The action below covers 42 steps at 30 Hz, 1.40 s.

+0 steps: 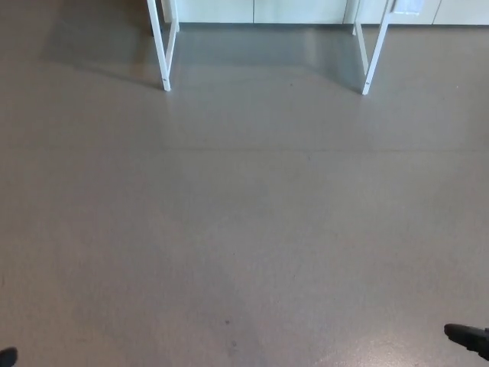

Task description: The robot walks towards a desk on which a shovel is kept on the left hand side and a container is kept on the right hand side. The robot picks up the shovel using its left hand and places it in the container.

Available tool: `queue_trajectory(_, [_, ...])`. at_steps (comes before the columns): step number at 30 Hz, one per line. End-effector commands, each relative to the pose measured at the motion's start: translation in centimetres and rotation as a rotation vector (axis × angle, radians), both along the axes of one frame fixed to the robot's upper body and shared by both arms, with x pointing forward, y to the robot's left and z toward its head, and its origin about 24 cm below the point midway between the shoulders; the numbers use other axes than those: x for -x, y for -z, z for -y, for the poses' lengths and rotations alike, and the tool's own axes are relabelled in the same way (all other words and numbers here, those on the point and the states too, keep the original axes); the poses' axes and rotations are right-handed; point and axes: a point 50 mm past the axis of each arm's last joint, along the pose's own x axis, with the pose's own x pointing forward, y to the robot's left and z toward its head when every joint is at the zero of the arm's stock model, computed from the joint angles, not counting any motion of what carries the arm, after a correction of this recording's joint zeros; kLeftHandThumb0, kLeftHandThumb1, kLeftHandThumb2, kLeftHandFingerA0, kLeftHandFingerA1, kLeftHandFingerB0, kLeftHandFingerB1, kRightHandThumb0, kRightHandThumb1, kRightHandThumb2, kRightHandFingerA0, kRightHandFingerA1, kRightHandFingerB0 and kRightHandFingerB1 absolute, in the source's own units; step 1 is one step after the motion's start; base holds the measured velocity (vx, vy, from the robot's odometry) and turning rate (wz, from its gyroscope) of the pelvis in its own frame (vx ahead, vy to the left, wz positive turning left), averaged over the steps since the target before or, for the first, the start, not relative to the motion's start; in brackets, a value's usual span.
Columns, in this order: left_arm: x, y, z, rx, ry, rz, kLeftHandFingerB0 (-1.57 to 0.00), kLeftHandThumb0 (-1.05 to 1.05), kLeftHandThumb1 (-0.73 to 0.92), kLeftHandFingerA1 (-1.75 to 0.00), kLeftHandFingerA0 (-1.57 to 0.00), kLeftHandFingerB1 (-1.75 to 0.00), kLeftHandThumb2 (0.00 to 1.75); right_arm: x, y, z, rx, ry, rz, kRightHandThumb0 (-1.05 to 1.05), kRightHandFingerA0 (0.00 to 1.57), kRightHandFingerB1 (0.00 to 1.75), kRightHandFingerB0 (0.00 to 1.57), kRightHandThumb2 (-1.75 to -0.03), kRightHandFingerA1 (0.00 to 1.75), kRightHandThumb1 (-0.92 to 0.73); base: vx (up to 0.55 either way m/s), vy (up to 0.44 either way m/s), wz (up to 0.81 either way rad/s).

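1. Nearest to me, at the bottom left corner, a small black tip of my left hand [7,356] pokes into view; so little of it shows that I cannot tell how it is set or whether it has hold of anything.
2. Spreading out from there is the smooth grey-brown floor [244,229], matte with a soft sheen, filling nearly the whole view. One faint straight seam runs across it from side to side, roughly a third of the way down.
3. Up at the top, left of centre, stands the left white metal desk leg [162,53], a thin frame of two bars that meet at the foot on the floor.
4. Between the legs, along the top edge, runs a pale, off-white panelled wall base [260,10], and the floor just below it lies in a dimmer shadow.
5. Right of centre at the top stands the right white metal desk leg [373,57], slanting down to its own foot. Only the legs of the desk show; its top is cut off by the upper edge, so I cannot see the shovel or the container from here.
6. Far right at the bottom, a black sliver of my right hand [467,336] enters from the edge, low over the floor. I cannot tell its state either.
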Motion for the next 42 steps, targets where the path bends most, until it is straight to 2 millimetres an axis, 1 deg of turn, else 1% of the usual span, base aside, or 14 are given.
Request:
queue_trajectory(1, [1.2, -0.4, -0.1, 0.105, -0.021, 0.080, -0.37, -0.06, 0.67, -0.35, -0.40, -0.33, 0.60, 1.0, -0.3, 0.2, -0.069, 0.009, 0.037, 0.11, 0.62, 0.52, 0.47, -0.52, 0.60, -0.42, 0.00, 0.000, 0.00])
queue_trajectory(5, [2.2, -0.1, -0.2, 0.101, -0.012, 0.064, -0.38, -0.06, 0.69, -0.36, -0.41, -0.34, 0.61, 1.9, 0.0, 0.2, -0.070, 0.005, 0.018, 0.08, 0.66, 0.52, 0.47, -0.51, 0.61, -0.41, 0.00, 0.000, 0.00])
queue_trajectory(8, [4.0, 0.3, 0.0, 0.101, -0.006, 0.025, -0.37, -0.07, 0.69, -0.36, -0.39, -0.33, 0.61, 3.7, 0.4, 0.2, -0.073, -0.004, -0.017, 0.10, 0.62, 0.53, 0.46, -0.52, 0.61, -0.41, 0.00, 0.000, 0.00])
queue_trajectory(9, [4.6, 0.5, 0.1, 0.118, -0.012, 0.016, -0.36, -0.07, 0.67, -0.36, -0.38, -0.33, 0.60, 4.1, 0.5, 0.3, -0.063, -0.015, -0.026, 0.09, 0.61, 0.52, 0.45, -0.52, 0.60, -0.42, 0.00, 0.000, 0.00])
queue_trajectory(11, [5.4, 0.4, 0.4, 0.052, 0.028, -0.002, -0.38, -0.11, 0.61, -0.36, -0.41, -0.34, 0.59, 4.5, 0.6, 0.4, -0.060, -0.019, -0.034, 0.07, 0.63, 0.53, 0.46, -0.51, 0.62, -0.41, 0.00, 0.000, 0.00])
queue_trajectory(14, [5.8, 0.4, 0.6, 0.036, 0.045, 0.003, -0.39, -0.10, 0.57, -0.36, -0.44, -0.34, 0.57, 4.8, 0.7, 0.5, -0.068, -0.018, -0.038, 0.05, 0.61, 0.53, 0.44, -0.51, 0.62, -0.41, 0.00, 0.000, 0.00])
queue_trajectory(18, [6.1, 0.6, 1.1, 0.035, 0.065, 0.000, -0.39, -0.08, 0.58, -0.36, -0.42, -0.34, 0.57, 5.1, 0.5, 0.8, -0.049, -0.013, -0.050, 0.07, 0.63, 0.52, 0.45, -0.50, 0.61, -0.44, 0.00, 0.000, 0.00])
queue_trajectory(19, [6.3, 0.7, 1.4, 0.040, 0.071, -0.003, -0.37, -0.11, 0.58, -0.36, -0.40, -0.34, 0.58, 5.4, 0.5, 1.0, -0.033, -0.015, -0.053, 0.07, 0.66, 0.52, 0.46, -0.51, 0.60, -0.44, 0.00, 0.000, 0.00])
queue_trajectory(21, [6.4, 0.9, 1.5, 0.022, 0.100, -0.006, -0.36, -0.09, 0.58, -0.36, -0.41, -0.33, 0.57, 5.6, 0.5, 1.1, -0.014, -0.017, -0.052, 0.05, 0.69, 0.53, 0.49, -0.50, 0.61, -0.43, 0.00, 0.000, 0.00])
queue_trajectory(24, [6.2, 1.4, 1.3, -0.003, 0.107, -0.033, -0.38, -0.12, 0.57, -0.35, -0.41, -0.33, 0.57, 5.6, 0.6, 1.3, -0.004, -0.002, -0.056, 0.05, 0.66, 0.53, 0.48, -0.50, 0.61, -0.44, 0.00, 0.000, 0.00])
queue_trajectory(25, [6.2, 1.8, 1.3, -0.004, 0.108, -0.042, -0.39, -0.11, 0.57, -0.35, -0.40, -0.33, 0.57, 6.0, 0.5, 1.5, 0.007, 0.008, -0.060, 0.06, 0.65, 0.54, 0.49, -0.50, 0.61, -0.43, 0.00, 0.000, 0.00])
queue_trajectory(30, [5.1, 2.1, 0.7, -0.017, 0.058, -0.036, -0.37, -0.11, 0.56, -0.35, -0.40, -0.33, 0.57, 5.9, 0.8, 2.0, 0.011, 0.047, -0.076, 0.06, 0.67, 0.54, 0.49, -0.51, 0.63, -0.44, 0.00, 0.000, 0.00])
queue_trajectory(32, [5.1, 2.3, 0.7, -0.014, 0.061, -0.036, -0.36, -0.13, 0.55, -0.35, -0.40, -0.33, 0.57, 5.9, 0.8, 2.2, 0.013, 0.048, -0.078, 0.05, 0.63, 0.53, 0.46, -0.51, 0.62, -0.45, 0.08, -0.015, 0.01])
queue_trajectory(42, [5.5, 2.5, 0.4, -0.025, 0.069, -0.019, -0.38, -0.12, 0.56, -0.35, -0.40, -0.33, 0.57, 5.7, 1.2, 2.9, 0.028, 0.062, -0.100, 0.04, 0.63, 0.53, 0.47, -0.51, 0.60, -0.45, 0.02, 0.051, 0.01])
